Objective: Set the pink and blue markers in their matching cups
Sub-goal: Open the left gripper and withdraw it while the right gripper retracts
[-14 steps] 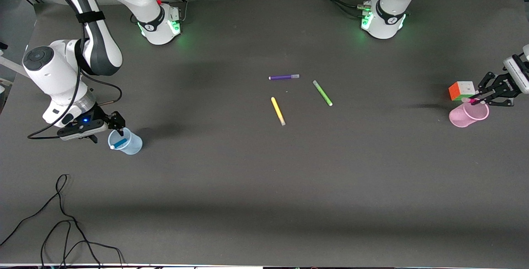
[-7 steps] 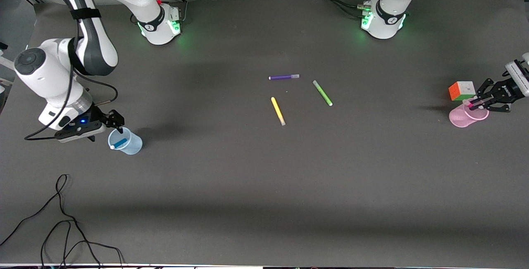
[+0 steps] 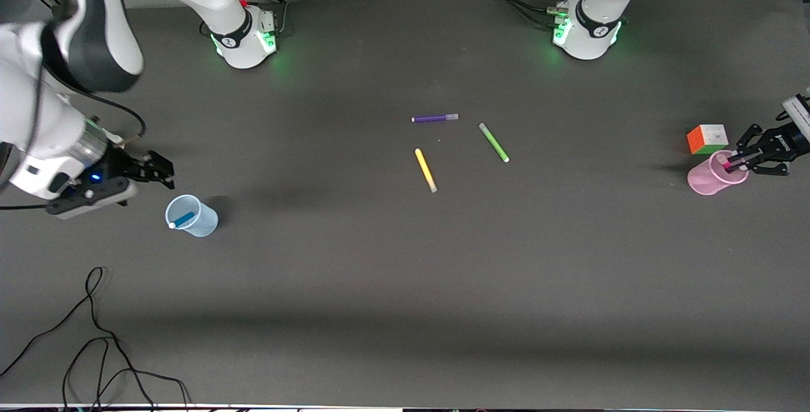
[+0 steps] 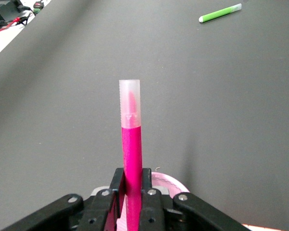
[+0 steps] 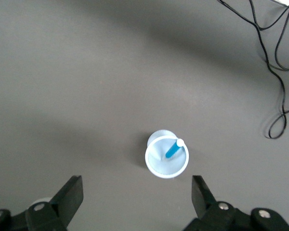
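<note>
The pale blue cup (image 3: pixel 192 216) stands at the right arm's end of the table with the blue marker (image 3: pixel 184 218) leaning inside it; both show in the right wrist view, cup (image 5: pixel 166 155) and marker (image 5: pixel 173 148). My right gripper (image 3: pixel 159 170) is open and empty, raised above the table beside that cup. The pale pink cup (image 3: pixel 715 175) stands at the left arm's end. My left gripper (image 3: pixel 739 160) is shut on the pink marker (image 4: pixel 131 144) over the cup's mouth; the cup's rim (image 4: pixel 169 181) shows just under the jaws.
A multicoloured puzzle cube (image 3: pixel 707 138) sits beside the pink cup, farther from the front camera. Purple (image 3: pixel 435 118), green (image 3: pixel 493 142) and yellow (image 3: pixel 426 170) markers lie mid-table. A black cable (image 3: pixel 95 336) loops near the front edge.
My right gripper has risen and drawn away from the blue cup, leaving the blue marker inside. My left gripper has lowered slightly with the pink marker over the pink cup.
</note>
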